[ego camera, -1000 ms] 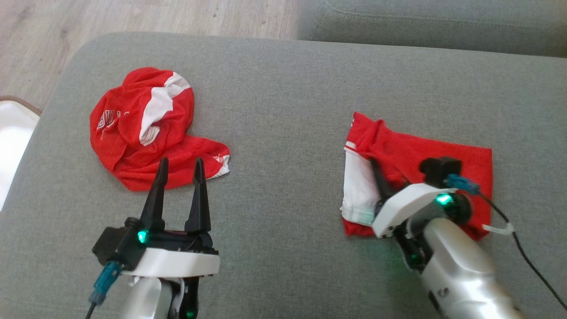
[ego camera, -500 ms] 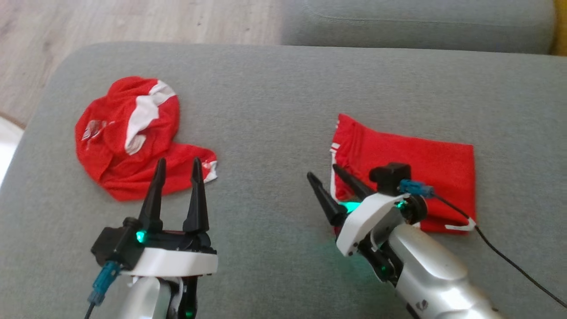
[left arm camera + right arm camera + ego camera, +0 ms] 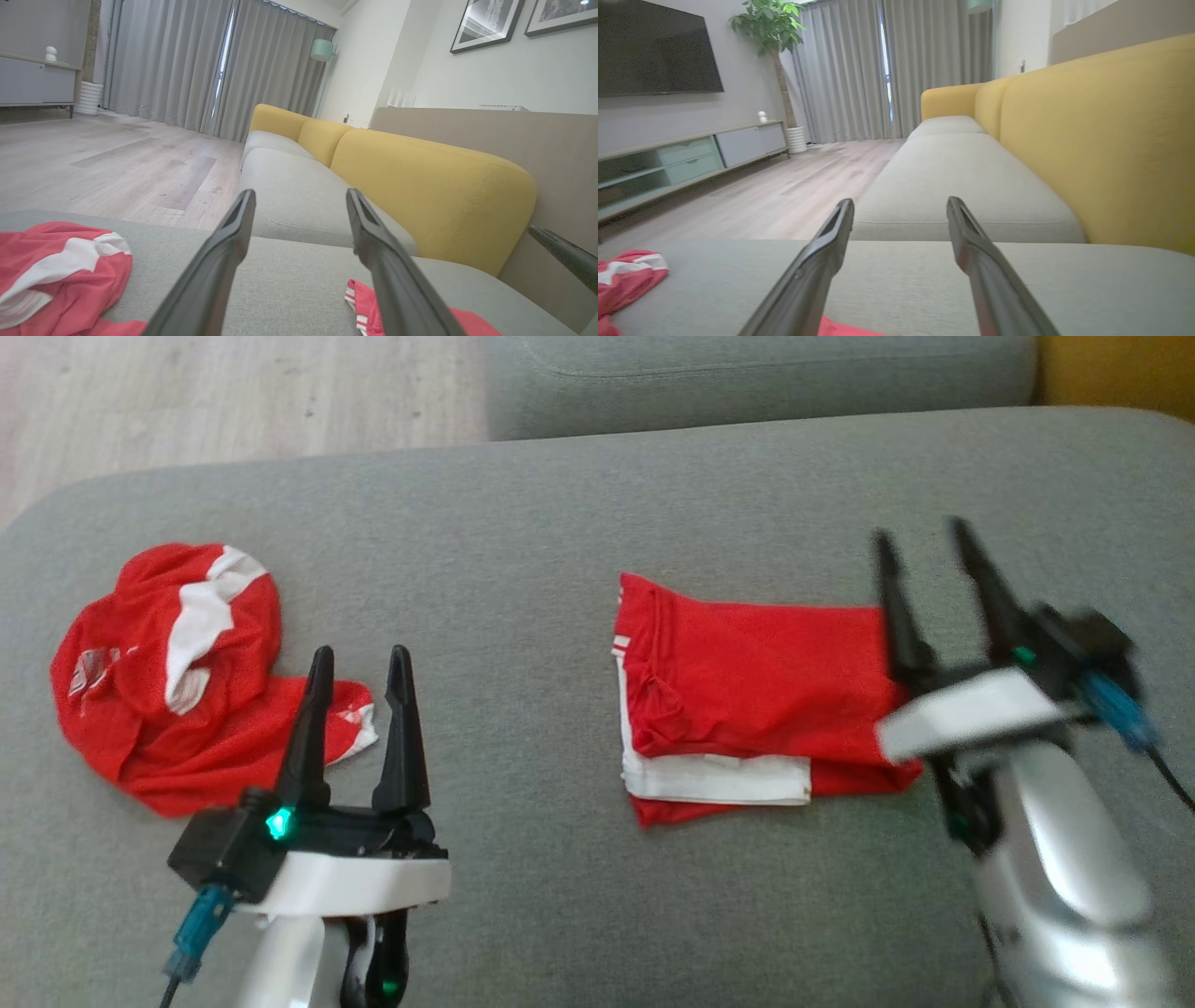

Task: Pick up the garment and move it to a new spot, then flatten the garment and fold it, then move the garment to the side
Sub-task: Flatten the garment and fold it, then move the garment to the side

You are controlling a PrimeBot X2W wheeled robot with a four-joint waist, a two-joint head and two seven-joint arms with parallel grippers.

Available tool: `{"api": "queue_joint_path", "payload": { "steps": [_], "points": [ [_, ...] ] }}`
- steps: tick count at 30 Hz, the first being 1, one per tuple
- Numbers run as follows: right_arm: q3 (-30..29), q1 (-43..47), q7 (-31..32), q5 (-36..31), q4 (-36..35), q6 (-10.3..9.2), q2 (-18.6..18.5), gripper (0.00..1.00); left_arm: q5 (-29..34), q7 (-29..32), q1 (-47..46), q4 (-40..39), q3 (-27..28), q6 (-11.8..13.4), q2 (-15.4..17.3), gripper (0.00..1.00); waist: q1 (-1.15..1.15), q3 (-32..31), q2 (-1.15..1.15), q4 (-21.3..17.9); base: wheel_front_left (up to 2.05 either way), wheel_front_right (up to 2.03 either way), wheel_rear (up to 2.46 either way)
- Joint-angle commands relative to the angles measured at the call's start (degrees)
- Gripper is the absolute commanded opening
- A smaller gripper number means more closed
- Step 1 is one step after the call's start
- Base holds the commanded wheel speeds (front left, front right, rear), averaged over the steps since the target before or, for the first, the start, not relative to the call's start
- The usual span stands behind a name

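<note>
Folded red fabric garment with white trim (image 3: 756,691): flat, centre-right of grey fabric sofa seat (image 3: 560,541).
Crumpled red-and-white garment (image 3: 177,672): far left.
Left tool (image 3: 360,653): wide, empty, beside the crumpled one.
Right tool (image 3: 918,532): wide, empty, by the folded garment's right edge.

My left gripper (image 3: 360,653) sits low on my left side, its two dark fingers pointing straight ahead, spread apart with nothing between them. My right gripper (image 3: 919,532) reaches farther forward on my right, fingers parted just as wide and empty, leaning a little leftward. Its white wrist housing (image 3: 971,714) and silver forearm (image 3: 1064,859) look blurred.
</note>
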Motion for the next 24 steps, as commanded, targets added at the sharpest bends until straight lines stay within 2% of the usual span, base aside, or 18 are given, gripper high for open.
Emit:
{"api": "queue_joint_path", "payload": {
  "steps": [1,5,11,18,24],
  "points": [
    [-2.2,3.8,-0.6,-3.1,-5.3,-0.04,0.5,1.0,0.5,-0.5,-1.8,-2.2,1.6,-0.2,0.1,1.0,0.0,0.0,0.0,-0.8,0.0,0.0,0.0],
    [-8.0,10.3,-0.6,-6.5,-12.3,-0.04,1.5,1.0,1.2,-0.5,-1.4,-2.1,0.7,-0.7,0.1,1.0,0.0,0.0,0.0,-1.6,0.0,0.0,0.0],
    [-10.4,15.2,-0.6,-5.5,-16.1,-0.04,1.9,1.0,2.2,-0.5,-0.1,-2.0,0.2,-1.1,0.1,1.0,0.0,0.0,0.0,-2.3,0.0,0.0,0.0],
    [-9.7,16.5,-0.6,-3.8,-16.7,-0.04,1.9,1.0,2.4,-0.5,0.8,-2.0,0.5,-1.1,0.1,1.0,0.0,-0.2,0.0,-2.5,0.0,0.0,0.0],
    [-10.1,16.2,-0.6,-4.7,-14.3,-0.04,2.0,1.0,2.5,-0.5,0.5,-2.1,0.3,-1.2,0.1,1.0,0.0,0.2,0.0,-1.9,0.0,0.0,0.0]
  ]
}}
